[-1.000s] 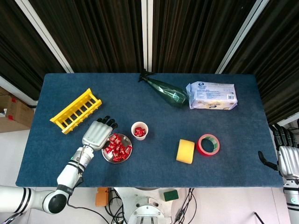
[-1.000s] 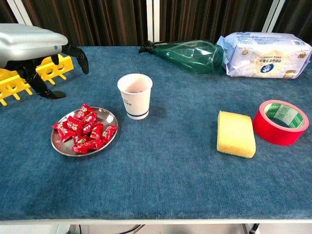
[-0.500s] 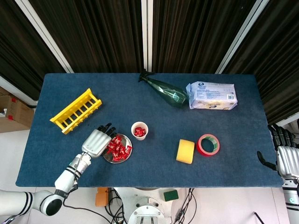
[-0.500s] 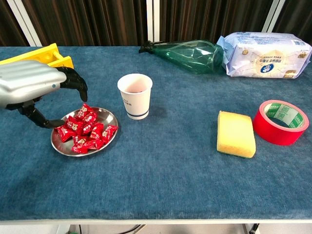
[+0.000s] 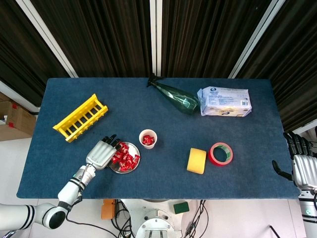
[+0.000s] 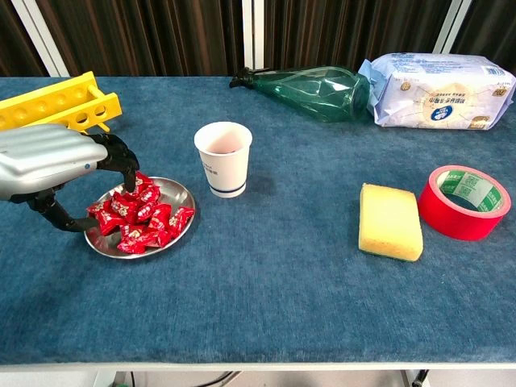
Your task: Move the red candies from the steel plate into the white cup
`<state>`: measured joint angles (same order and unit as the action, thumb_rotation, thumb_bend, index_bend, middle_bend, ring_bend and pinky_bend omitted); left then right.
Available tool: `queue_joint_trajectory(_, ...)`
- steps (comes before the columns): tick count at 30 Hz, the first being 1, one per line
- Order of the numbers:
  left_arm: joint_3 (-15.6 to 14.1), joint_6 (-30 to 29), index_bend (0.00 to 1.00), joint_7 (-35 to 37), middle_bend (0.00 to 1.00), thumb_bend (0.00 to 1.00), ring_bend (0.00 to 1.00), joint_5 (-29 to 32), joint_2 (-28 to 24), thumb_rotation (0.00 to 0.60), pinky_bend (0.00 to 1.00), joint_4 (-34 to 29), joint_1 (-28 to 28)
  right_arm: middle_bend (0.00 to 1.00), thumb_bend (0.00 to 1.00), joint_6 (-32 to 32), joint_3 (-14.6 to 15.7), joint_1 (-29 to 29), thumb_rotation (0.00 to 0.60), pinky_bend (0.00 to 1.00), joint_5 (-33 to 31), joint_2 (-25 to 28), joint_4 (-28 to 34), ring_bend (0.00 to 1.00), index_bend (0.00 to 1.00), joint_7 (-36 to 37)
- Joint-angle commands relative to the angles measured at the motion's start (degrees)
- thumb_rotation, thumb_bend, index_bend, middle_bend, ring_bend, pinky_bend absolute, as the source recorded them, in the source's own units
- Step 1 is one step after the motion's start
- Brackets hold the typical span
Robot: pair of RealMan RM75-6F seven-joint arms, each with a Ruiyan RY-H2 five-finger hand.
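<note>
Starting at the left end of the bench [image 5: 59, 168], we see a yellow rack [image 5: 80, 117] [image 6: 55, 100] lying toward the back left. Just right of it, near the front edge, our left hand [image 5: 101, 154] [image 6: 50, 165] is over the left rim of the steel plate [image 5: 115, 169] [image 6: 182, 193]; its dark fingertips [image 6: 121, 157] curl down and touch the red candies [image 5: 125, 157] [image 6: 139, 216], with the thumb low at the plate's near-left rim. We cannot tell whether a candy is actually pinched; the fingers are parted around the pile. The candies lie heaped in the plate. Just right of the plate and slightly behind it stands the white cup [image 5: 147, 138] [image 6: 223, 158], upright, with red candy visible inside from the head view. Further back, near the middle of the far edge, a green bottle [image 5: 174, 96] [image 6: 310, 91] lies on its side, and a white packet [image 5: 224, 101] [image 6: 439, 80] rests just beside it on the right. Toward the front right sits a yellow sponge [image 5: 196, 160] [image 6: 389, 221], with a roll of red tape [image 5: 220, 153] [image 6: 464, 201] just beside it. Past the right edge of the bench, our right hand [image 5: 301, 163] hangs off the surface, fingers extended and apart, holding nothing.
</note>
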<state>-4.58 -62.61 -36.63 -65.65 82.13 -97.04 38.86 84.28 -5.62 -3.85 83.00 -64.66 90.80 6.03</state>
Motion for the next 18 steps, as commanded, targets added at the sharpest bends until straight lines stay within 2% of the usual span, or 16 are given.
queue_joint_trajectory(1,0.4,0.3,0.33,0.0,0.16,0.26,0.06,-0.1,0.1,0.6,0.22,0.0,-0.1,0.0,0.32,0.0,0.0,0.0,0.6,0.0,0.0,0.0,0.0,0.0,0.0,0.0)
queue_joint_trajectory(18,2.8,2.9,0.37,-3.3,0.16,0.3,0.06,2.2,2.2,0.6,0.22,1.0,0.8,0.0,0.32,-0.3,0.0,-0.1,0.6,0.0,-0.1,0.1,0.0,0.0,0.0,0.2)
